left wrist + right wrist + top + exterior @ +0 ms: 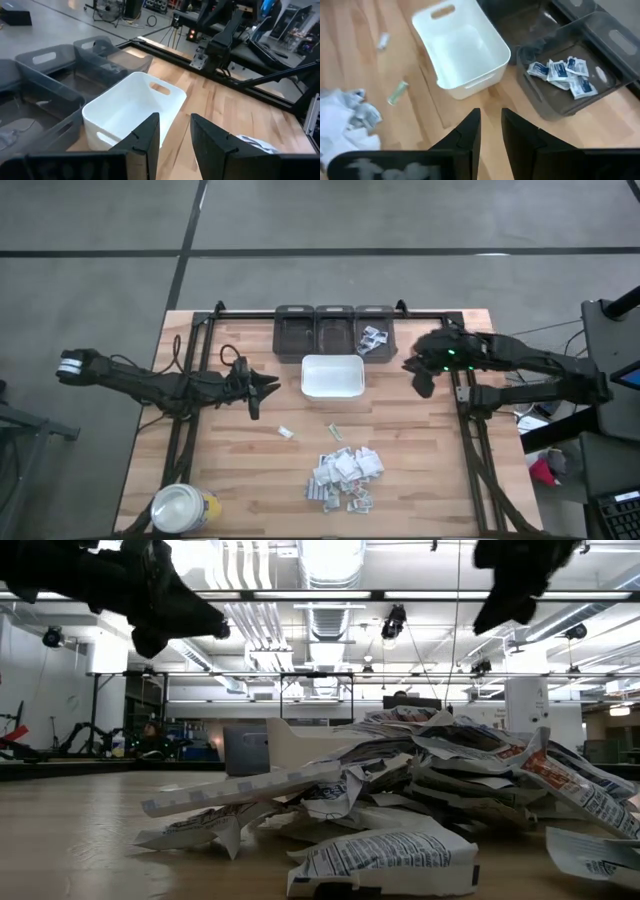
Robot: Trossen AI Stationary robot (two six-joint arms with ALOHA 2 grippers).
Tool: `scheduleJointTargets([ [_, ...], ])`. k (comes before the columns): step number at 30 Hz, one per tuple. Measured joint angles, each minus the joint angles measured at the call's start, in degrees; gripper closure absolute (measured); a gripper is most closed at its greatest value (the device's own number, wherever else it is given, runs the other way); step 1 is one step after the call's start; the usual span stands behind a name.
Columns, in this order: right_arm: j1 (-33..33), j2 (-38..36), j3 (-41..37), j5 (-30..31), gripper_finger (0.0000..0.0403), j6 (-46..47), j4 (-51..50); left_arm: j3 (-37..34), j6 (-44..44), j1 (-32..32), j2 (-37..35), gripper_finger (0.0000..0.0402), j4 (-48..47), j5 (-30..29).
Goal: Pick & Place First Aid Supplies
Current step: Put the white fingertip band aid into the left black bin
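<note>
The first aid supplies lie as a heap of small white packets (345, 475) on the table's near middle, also in the low view (450, 780). Two loose ones, a white one (286, 433) and a green one (333, 431), lie just beyond the heap. Several packets (562, 72) lie in the rightmost dark bin (374, 330). My left gripper (268, 387) hovers left of the white tray (332, 376), open and empty (175, 135). My right gripper (415, 372) hovers right of the tray, slanting down, narrowly open with nothing between its fingers (491, 130).
Three dark bins (334, 330) stand in a row at the far edge behind the tray. A round yellow jar with a white lid (183, 508) stands at the near left corner. A loose green packet lies between the tray and the heap.
</note>
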Motion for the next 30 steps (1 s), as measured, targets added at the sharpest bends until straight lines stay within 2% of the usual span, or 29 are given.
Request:
scheduleJointTargets([
  [7, 0.27, -12.67, -7.07, 0.0, 0.0321, 4.74, 2.26, 4.68, 0.54, -0.04, 5.76, 0.0293, -0.1, 1.1],
  [13, 0.27, -18.6, -10.22, 0.05, 0.0321, 4.71, 5.45, 10.43, -0.97, -0.04, 10.7, 0.0293, -4.35, 2.69],
  [20, 0.27, -21.65, -14.43, -0.02, 0.0335, 4.01, 11.1, 20.41, -2.58, -0.39, 16.09, 0.0294, -16.14, 3.96],
  [30, 0.27, -23.06, -20.11, -2.24, 0.0334, 1.76, 16.45, 26.82, -4.85, -1.14, 19.48, 0.0294, -20.62, 4.38],
])
